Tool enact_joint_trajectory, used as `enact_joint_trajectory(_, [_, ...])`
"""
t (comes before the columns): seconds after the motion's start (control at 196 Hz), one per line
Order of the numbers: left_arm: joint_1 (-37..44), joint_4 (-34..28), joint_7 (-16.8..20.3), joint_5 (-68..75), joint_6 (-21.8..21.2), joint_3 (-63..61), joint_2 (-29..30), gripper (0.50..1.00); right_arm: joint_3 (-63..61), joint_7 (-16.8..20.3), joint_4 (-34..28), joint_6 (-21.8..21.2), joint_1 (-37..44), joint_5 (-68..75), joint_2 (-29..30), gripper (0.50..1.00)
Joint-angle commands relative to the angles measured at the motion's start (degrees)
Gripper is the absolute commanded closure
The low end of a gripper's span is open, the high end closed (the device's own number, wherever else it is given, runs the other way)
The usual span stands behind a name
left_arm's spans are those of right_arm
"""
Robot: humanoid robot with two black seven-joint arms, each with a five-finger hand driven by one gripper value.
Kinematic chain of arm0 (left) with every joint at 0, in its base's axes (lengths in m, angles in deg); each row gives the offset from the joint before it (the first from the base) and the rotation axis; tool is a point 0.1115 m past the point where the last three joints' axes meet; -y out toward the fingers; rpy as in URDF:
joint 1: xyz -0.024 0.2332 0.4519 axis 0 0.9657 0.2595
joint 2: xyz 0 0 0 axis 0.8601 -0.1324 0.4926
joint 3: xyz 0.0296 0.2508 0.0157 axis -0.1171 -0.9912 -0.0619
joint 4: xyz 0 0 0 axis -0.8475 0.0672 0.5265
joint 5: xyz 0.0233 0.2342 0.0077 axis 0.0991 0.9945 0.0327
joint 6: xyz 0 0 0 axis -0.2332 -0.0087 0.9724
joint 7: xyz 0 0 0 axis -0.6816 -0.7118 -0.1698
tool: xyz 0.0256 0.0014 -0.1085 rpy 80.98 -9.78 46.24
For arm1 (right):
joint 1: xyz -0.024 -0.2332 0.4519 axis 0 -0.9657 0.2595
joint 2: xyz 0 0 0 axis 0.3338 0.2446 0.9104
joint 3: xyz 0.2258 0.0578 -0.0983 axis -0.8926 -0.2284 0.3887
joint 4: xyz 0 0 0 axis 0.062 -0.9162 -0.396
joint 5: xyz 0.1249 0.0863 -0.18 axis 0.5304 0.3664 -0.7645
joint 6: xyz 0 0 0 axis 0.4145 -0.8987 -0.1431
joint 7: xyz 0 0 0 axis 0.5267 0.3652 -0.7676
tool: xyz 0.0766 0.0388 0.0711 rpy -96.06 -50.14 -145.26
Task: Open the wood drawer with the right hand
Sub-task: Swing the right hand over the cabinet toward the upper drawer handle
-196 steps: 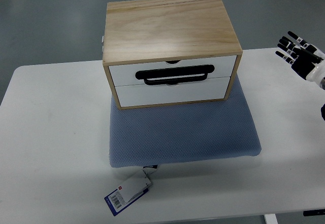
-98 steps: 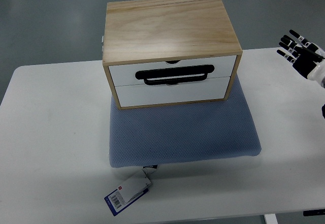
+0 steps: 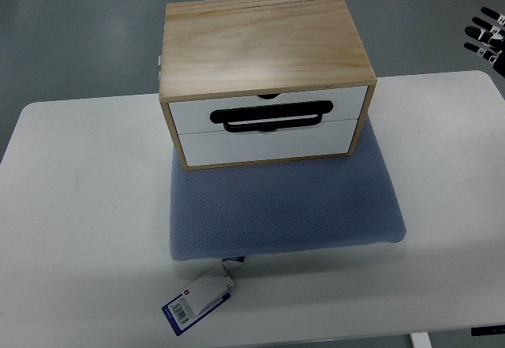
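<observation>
White rectangular tabletop (image 3: 79,206) carries a blue padded mat (image 3: 284,206) under the shut two-drawer light wooden box (image 3: 264,76), while the right hand (image 3: 488,34), fingers (image 3: 476,35) spread and empty, has drifted farther up-right of its black handle (image 3: 270,117), delaying any pull.

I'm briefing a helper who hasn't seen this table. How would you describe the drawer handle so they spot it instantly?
On the white table lies a blue-grey mat, with a wooden box standing on its far part. The box's front has two white drawer fronts, one above the other. The handle is the long black loop lying along the seam between them, the largest dark thing on that white face.
</observation>
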Motion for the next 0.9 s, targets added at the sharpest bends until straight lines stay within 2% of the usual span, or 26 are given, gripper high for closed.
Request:
enact_joint_trajectory(0.0, [0.0,0.0,0.0,0.0,0.0,0.0,0.0,0.500,7.6,0.0,-1.5,-2.2,5.2,0.0,-3.3,0.568])
enact_joint_trajectory(0.107, [0.0,0.0,0.0,0.0,0.0,0.0,0.0,0.500,14.2,0.0,-4.4,-3.7,10.3,0.0,-6.1,0.568])
enact_joint_trajectory(0.285, [0.0,0.0,0.0,0.0,0.0,0.0,0.0,0.500,28.0,0.4,-13.8,-4.6,22.2,-0.4,-11.3,0.568])
enact_joint_trajectory(0.331, [0.0,0.0,0.0,0.0,0.0,0.0,0.0,0.500,28.0,0.4,-13.8,-4.6,22.2,-0.4,-11.3,0.568])
enact_joint_trajectory(0.336, [0.0,0.0,0.0,0.0,0.0,0.0,0.0,0.500,32.7,0.6,-16.3,-5.5,26.5,-0.4,-12.5,0.568])
enact_joint_trajectory(0.377, [0.0,0.0,0.0,0.0,0.0,0.0,0.0,0.500,36.5,0.7,-18.2,-5.8,30.2,-0.6,-13.0,0.568])
enact_joint_trajectory(0.632, [0.0,0.0,0.0,0.0,0.0,0.0,0.0,0.500,54.4,1.7,-25.5,-7.0,49.5,-3.1,-12.4,0.568])
enact_joint_trajectory(0.683, [0.0,0.0,0.0,0.0,0.0,0.0,0.0,0.500,54.4,1.7,-25.5,-7.0,49.5,-3.1,-12.4,0.568])
enact_joint_trajectory(0.688, [0.0,0.0,0.0,0.0,0.0,0.0,0.0,0.500,57.1,2.7,-27.4,-7.7,52.3,-3.2,-12.2,0.568])
enact_joint_trajectory(0.708, [0.0,0.0,0.0,0.0,0.0,0.0,0.0,0.500,58.0,3.1,-28.3,-7.9,53.5,-3.6,-12.1,0.568])
enact_joint_trajectory(0.897, [0.0,0.0,0.0,0.0,0.0,0.0,0.0,0.500,66.5,3.5,-34.2,-7.5,60.4,-6.1,-9.0,0.568])
